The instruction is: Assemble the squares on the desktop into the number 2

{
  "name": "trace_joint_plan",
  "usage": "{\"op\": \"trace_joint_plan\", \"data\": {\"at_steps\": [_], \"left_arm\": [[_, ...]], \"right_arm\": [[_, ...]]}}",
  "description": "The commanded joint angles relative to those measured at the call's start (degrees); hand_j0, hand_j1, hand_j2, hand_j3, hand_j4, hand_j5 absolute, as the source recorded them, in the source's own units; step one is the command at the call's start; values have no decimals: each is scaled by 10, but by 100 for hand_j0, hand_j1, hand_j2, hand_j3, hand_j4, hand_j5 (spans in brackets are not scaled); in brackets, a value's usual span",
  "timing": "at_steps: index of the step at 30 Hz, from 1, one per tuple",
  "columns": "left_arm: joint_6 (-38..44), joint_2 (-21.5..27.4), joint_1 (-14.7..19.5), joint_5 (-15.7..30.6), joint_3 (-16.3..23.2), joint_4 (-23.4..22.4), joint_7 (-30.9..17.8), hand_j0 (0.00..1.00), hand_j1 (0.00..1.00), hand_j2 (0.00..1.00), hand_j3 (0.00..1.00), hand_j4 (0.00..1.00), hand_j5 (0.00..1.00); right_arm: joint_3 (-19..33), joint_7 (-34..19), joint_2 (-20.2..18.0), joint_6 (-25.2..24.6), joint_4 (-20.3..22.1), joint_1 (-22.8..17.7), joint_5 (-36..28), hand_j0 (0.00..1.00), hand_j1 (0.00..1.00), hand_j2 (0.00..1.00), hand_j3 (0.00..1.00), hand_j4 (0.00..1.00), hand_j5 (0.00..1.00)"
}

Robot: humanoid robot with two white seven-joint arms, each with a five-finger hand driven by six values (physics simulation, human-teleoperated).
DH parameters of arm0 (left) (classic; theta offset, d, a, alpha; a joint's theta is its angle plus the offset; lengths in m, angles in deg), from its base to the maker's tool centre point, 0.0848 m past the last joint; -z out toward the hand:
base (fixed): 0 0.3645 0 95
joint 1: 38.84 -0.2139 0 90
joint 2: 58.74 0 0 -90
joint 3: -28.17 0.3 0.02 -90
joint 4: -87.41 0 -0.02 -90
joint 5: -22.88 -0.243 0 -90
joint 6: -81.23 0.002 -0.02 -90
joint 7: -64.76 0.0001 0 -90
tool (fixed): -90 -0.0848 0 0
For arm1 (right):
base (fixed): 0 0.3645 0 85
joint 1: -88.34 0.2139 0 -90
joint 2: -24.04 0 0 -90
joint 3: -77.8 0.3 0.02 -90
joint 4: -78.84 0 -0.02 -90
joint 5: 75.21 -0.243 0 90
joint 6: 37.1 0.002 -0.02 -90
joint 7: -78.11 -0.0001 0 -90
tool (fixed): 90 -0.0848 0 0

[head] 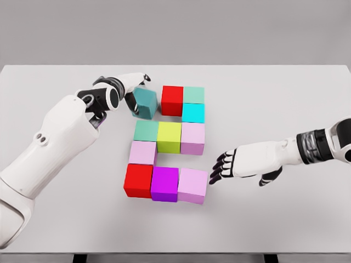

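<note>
The blocks sit mid-tabletop (pixel 285 87), w/ the yellow-green cube (pixel 169 136) at the centre of the layout as landmark.

Middle row: a sea-green cube (pixel 146 131) touches the yellow-green cube's left side, a pale lilac cube (pixel 193 137) touches its right. Above and behind it, slightly right: a red cube (pixel 172 99) w/ a mint cube (pixel 193 95) flush on its right, and a cyan cube (pixel 193 113) just in front of the mint one, resting against the lilac cube's back edge. In front-left of the yellow-green cube is a pink cube (pixel 143 152). Bottom row, in front of the landmark: second red cube (pixel 138 180) at left, magenta cube (pixel 165 183) directly in front, light pink cube (pixel 193 185) at right, all three touching.

The left robot hand (pixel 133 93) is up-left of the yellow-green cube, fingers closed around a dark teal cube (pixel 145 103). That cube is tilted, just left of the upper red cube w/ a small gap, and seems lifted off the surface, tho can't tell for sure.

The right robot hand (pixel 241 164) lies low over the tabletop, right and in front of the yellow-green cube, fingers loosely spread, holding nothing. Its dark fingertips (pixel 216 170) are just beside the light pink cube's right face; contact unclear.
</note>
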Motion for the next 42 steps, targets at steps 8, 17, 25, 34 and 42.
{"op": "trace_joint_plan", "data": {"at_steps": [8,17,25,34,42], "left_arm": [[-1,0,0,-3,-4,-1,0,100,100,100,100,100,100],[-1,-16,-2,-13,-2,-1,0,100,100,100,100,100,100],[-1,-25,0,-17,-2,0,0,100,100,100,100,100,100],[-1,-39,-1,-32,-5,-5,0,100,100,100,100,100,100],[-1,-41,0,-34,-5,-9,0,100,100,100,100,100,100]], "right_arm": [[1,0,2,-1,3,0,-3,100,100,100,100,100,100],[1,0,3,-1,3,5,-3,100,100,100,100,100,100],[1,0,16,-1,2,6,-3,100,100,100,100,100,100],[73,0,-21,-1,-9,9,-11,100,100,100,100,100,100],[125,0,-137,-1,-20,-6,-165,100,100,100,100,100,100]]}}
